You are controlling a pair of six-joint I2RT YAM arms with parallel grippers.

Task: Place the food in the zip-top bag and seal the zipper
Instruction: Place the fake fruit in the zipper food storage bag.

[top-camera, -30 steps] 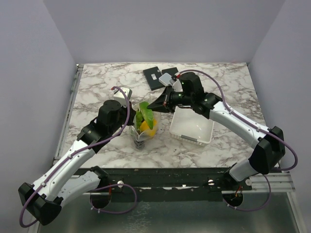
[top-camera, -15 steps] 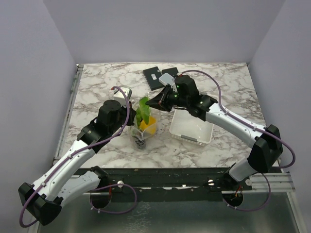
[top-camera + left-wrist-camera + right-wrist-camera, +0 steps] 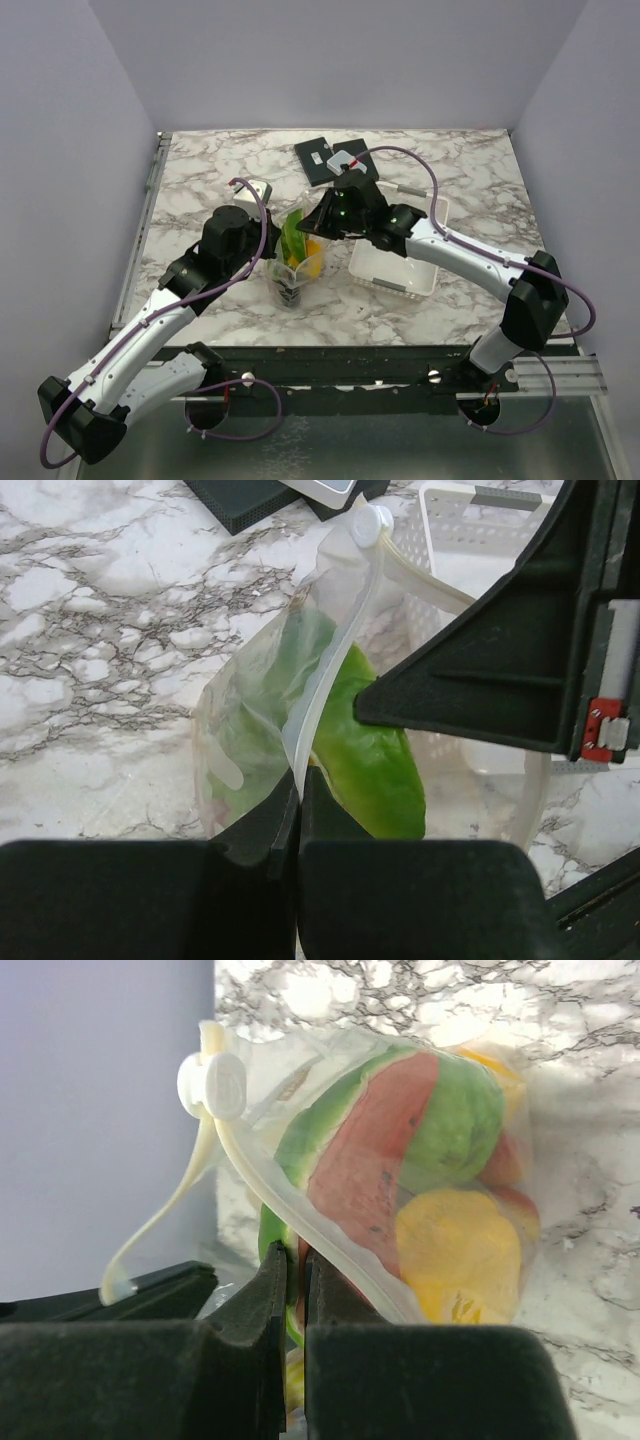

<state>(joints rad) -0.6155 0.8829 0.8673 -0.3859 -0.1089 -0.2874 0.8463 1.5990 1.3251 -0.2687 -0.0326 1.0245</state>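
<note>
Jaws of left gripper (image 3: 298, 785) tight together on zipper, jaws of right gripper (image 3: 297, 1260) tight on watermelon slice

The left arm (image 3: 150, 325) and the right arm (image 3: 470, 255) bend inward toward each other, bringing the left tool (image 3: 298, 792) and the right tool (image 3: 297, 1265) close together, each with its jaws pinched tight.

A grey-veined white marble table top (image 3: 200, 180) sits between plain pale lilac walls (image 3: 330, 60) on the left, far and right. A dark metal rail (image 3: 330, 357) runs along its near edge. Light is even.
</note>
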